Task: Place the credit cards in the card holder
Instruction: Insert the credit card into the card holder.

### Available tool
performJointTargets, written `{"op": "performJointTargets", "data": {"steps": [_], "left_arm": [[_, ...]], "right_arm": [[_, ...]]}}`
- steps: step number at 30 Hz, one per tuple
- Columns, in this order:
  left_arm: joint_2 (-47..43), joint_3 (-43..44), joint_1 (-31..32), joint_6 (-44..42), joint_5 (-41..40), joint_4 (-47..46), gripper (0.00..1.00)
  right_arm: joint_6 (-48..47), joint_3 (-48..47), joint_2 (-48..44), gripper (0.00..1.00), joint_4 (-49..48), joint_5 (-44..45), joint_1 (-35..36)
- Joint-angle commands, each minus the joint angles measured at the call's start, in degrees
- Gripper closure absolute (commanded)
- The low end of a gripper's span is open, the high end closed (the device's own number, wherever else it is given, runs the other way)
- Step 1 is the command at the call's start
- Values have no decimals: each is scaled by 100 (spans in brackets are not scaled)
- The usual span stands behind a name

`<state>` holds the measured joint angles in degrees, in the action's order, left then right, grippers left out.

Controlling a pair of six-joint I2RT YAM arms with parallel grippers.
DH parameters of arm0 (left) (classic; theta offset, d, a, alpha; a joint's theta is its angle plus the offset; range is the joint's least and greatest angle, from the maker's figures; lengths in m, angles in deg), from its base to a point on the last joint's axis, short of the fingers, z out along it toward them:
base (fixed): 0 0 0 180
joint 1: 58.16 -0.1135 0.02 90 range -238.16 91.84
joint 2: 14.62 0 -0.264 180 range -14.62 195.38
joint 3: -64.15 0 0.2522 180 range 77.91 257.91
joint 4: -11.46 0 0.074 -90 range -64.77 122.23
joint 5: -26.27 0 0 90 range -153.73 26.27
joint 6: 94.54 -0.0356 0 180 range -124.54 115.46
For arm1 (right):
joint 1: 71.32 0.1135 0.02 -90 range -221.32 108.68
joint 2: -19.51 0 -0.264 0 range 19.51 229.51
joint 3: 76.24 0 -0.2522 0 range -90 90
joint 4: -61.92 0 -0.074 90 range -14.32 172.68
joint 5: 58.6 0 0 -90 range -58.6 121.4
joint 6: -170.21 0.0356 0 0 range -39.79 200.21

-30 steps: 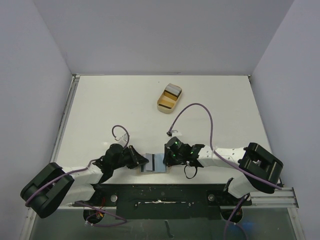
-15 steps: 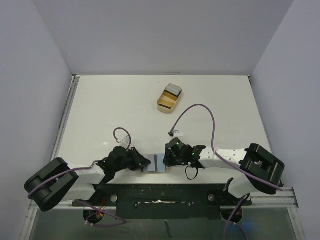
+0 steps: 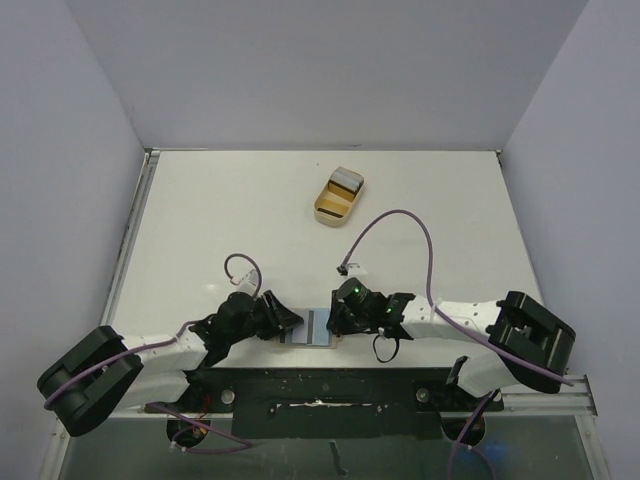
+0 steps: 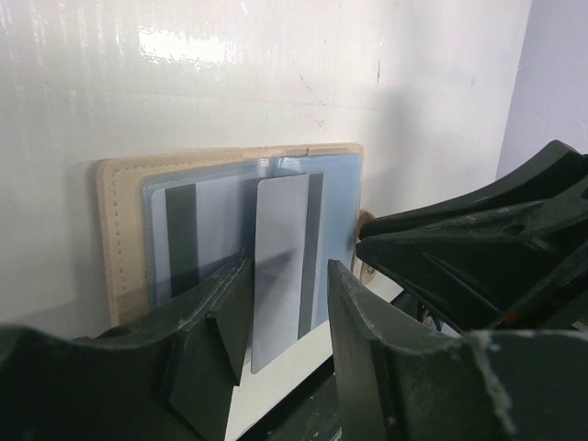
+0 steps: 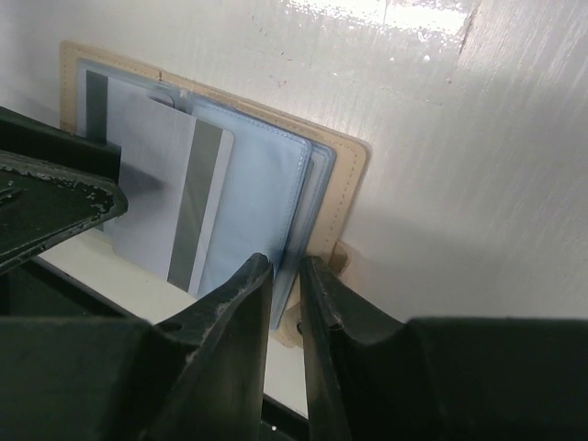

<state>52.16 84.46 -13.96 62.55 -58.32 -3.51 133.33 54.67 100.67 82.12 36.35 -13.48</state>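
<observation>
The card holder lies open on the counter, well apart from the tray; right jaws stand slightly open at its blue sleeve, left jaws stand released around a grey card on it

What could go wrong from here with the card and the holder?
1. The grey-white card seems to lie on the card holder, outside its sleeves, near the table edge; it might slide off.
2. The right gripper isn't closed on the holder's edge, so the holder may shift under a push.
3. The left gripper is very close to the right one; they could collide.
</observation>
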Motion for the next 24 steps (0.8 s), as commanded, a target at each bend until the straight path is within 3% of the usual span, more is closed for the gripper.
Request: {"op": "performJointTargets", "data": {"steps": [1, 15, 24], "left_arm": [[-57, 114, 68, -82, -304, 542, 62], [152, 322, 237, -126, -368, 561, 61], [813, 609, 495, -116, -330, -13, 66]], "right_arm": [[79, -17, -369, 78, 94, 142, 39], [178, 73, -99, 74, -150, 153, 42], [313, 411, -51, 76, -665, 108, 50]]}}
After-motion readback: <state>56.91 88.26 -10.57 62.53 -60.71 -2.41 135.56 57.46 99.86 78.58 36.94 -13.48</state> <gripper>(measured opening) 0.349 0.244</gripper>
